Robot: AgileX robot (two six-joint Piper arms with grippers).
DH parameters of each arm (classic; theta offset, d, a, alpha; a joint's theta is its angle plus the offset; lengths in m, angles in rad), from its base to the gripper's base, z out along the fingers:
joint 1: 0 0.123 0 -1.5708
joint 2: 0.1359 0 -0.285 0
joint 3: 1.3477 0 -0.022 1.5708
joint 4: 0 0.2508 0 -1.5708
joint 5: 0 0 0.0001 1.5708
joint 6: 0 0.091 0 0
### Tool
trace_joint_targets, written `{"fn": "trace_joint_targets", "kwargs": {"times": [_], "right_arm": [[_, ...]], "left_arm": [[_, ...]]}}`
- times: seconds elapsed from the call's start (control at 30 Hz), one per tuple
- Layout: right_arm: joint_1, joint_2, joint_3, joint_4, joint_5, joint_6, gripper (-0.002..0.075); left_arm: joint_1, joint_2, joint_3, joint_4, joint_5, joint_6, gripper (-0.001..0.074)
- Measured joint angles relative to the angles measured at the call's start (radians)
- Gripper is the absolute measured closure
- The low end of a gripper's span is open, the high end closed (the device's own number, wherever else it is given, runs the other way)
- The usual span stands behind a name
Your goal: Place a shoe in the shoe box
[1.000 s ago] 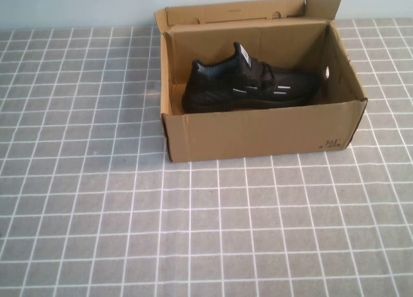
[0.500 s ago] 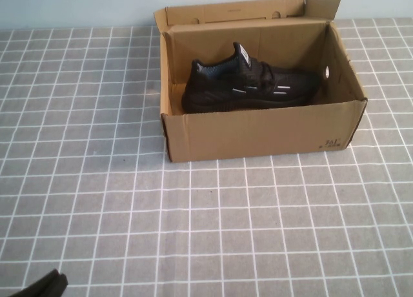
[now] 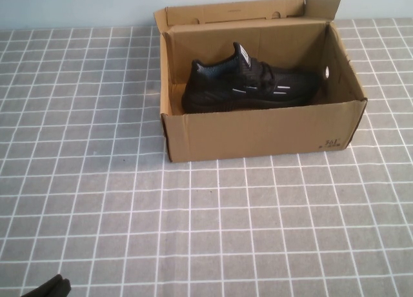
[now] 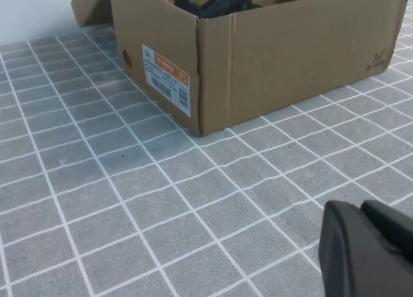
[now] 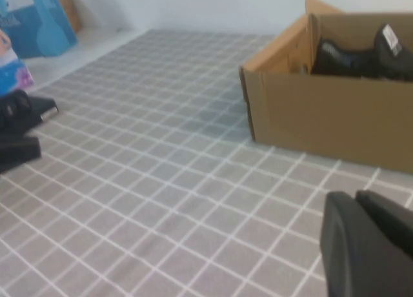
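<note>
The black mesh shoe (image 3: pixel 248 85) lies on its sole inside the open brown shoe box (image 3: pixel 258 134), toe toward the box's right wall with the round hole. The left wrist view shows the box (image 4: pixel 290 51) with the shoe's top (image 4: pixel 216 0) above its rim. The right wrist view also shows the box (image 5: pixel 322 119) and the shoe (image 5: pixel 361 55). My left gripper (image 3: pixel 48 288) (image 4: pixel 360 210) is shut and empty, low at the near left table edge, far from the box. My right gripper (image 5: pixel 355 197) is shut and empty, out of the high view.
The box stands at the back middle of a grey tiled tablecloth (image 3: pixel 206 219). An orange and white label (image 4: pixel 166 77) is on the box's left side. Blue cartons (image 5: pixel 29 19) lie off the table's left side in the right wrist view.
My left gripper's tip came into the high view's bottom left corner and has since sunk slightly. The shoe and box have not moved.
</note>
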Motion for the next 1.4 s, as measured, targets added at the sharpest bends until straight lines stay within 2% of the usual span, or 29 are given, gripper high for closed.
{"fn": "trace_joint_targets", "kwargs": {"times": [0.13, 0.3, 0.43, 0.53, 0.63, 0.8, 0.93, 1.13, 1.3, 1.4], "right_arm": [[0.0, 0.0, 0.042, -0.009, 0.0, 0.0, 0.0742], [0.0, 0.0, 0.057, -0.098, -0.008, 0.0, 0.0742], [-0.008, 0.0, 0.126, -0.155, -0.136, 0.0, 0.0742], [-0.1, 0.0, 0.219, -0.162, -0.294, 0.0, 0.0742], [-0.265, 0.0, 0.323, -0.16, -0.442, 0.0, 0.0742], [-0.506, -0.014, 0.347, -0.126, -0.487, 0.002, 0.0742], [-0.553, -0.041, 0.347, -0.12, -0.475, 0.002, 0.0742], [-0.555, -0.042, 0.347, -0.116, -0.361, 0.002, 0.0742], [-0.547, -0.042, 0.349, -0.116, -0.186, 0.002, 0.0742], [-0.545, -0.042, 0.349, -0.116, -0.156, 0.002, 0.0742]], "left_arm": [[0.0, 0.0, 0.0, 0.002, 0.0, 0.0, 0.0735], [0.0, 0.0, 0.0, 0.002, 0.0, 0.0, 0.0735], [0.0, 0.0, 0.0, 0.002, 0.002, 0.0, 0.0735], [0.0, 0.0, 0.0, 0.002, 0.003, 0.0, 0.0735], [0.0, 0.0, 0.0, 0.002, 0.003, 0.0, 0.0735], [0.0, 0.0, 0.0, 0.002, 0.005, 0.0, 0.0735], [0.0, 0.0, 0.0, 0.002, 0.007, 0.0, 0.0735], [0.0, 0.0, 0.0, 0.002, 0.007, 0.0, 0.0735], [0.0, 0.0, 0.0, 0.002, 0.007, 0.0, 0.0735], [0.0, 0.0, 0.0, 0.002, 0.007, 0.0, 0.0736]]}}
